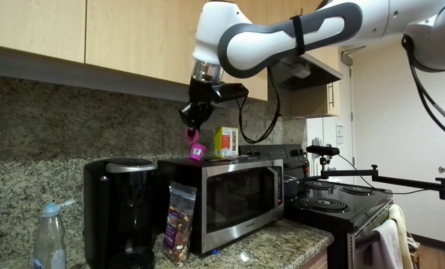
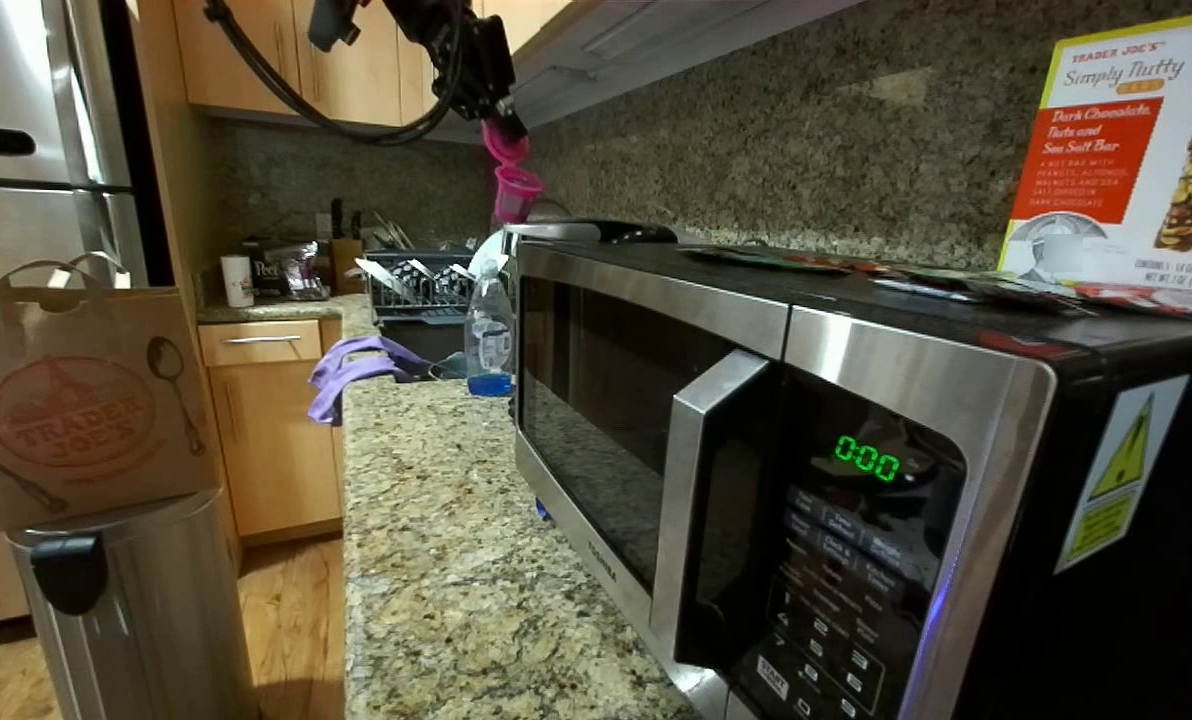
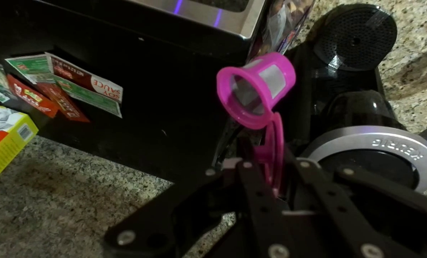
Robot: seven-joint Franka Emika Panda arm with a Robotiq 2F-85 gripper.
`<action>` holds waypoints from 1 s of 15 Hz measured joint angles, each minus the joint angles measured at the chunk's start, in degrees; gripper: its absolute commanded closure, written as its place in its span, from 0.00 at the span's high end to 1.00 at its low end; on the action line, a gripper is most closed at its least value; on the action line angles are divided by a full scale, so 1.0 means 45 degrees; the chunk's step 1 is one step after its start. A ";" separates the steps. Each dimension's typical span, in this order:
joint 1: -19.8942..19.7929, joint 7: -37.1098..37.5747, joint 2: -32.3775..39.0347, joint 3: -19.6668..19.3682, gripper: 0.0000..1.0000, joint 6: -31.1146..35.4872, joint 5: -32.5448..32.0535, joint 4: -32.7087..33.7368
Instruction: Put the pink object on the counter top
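Between my fingers I grip the pink object, a small magenta cup with pale mesh windows, by its hinged lid, which stands open; the cup itself hangs lower, mouth upward and slightly tilted. It is well above the counter top, a speckled brown-grey granite surface, and apart from it.

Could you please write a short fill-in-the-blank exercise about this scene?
The end effector holds the pink reusable coffee pod by its hinged ____.
The pod is not yet set on the granite ____.
On the microwave, the green digits read ____.
A bag of nut mix sits between the microwave and the black ____.

Missing words: lid; counter top; 0:00; coffee maker.
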 measured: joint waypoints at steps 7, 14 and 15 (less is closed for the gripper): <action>0.0693 -0.0152 0.1845 0.0676 0.10 -0.0272 -0.1853 0.1687; 0.1887 -0.1588 0.3998 0.0953 0.10 -0.1243 -0.1778 0.3660; 0.1924 -0.1694 0.4072 0.0952 0.10 -0.1368 -0.1776 0.3782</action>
